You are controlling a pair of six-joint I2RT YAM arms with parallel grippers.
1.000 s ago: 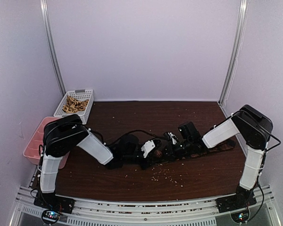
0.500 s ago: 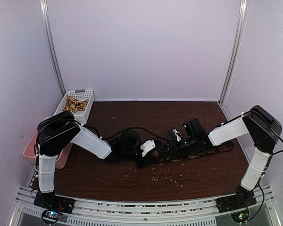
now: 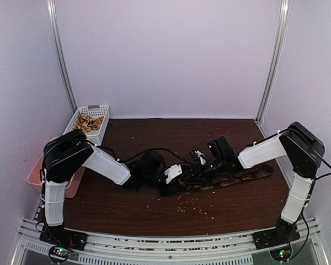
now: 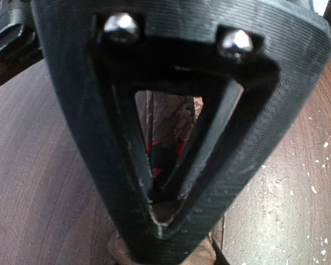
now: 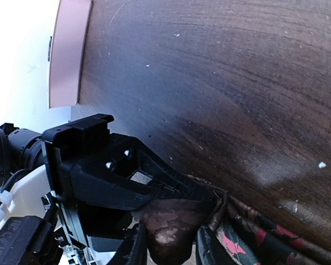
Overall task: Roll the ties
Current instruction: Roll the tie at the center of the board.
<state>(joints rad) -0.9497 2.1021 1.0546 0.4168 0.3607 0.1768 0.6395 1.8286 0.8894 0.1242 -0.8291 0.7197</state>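
Our left gripper (image 4: 164,207) pinches the tie (image 5: 170,229) at its rolled end, midway across the table (image 3: 154,132); the rest trails flat rightward. We cannot tell whether the right gripper (image 3: 204,165), just beside the roll, grips it.

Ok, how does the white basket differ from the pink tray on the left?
The white basket has lattice walls; the pink tray is solid-walled. The basket sits at the back corner, the tray nearer the arms. The basket holds tan pieces; the left arm partly hides the tray. Both sit at the table's left edge.
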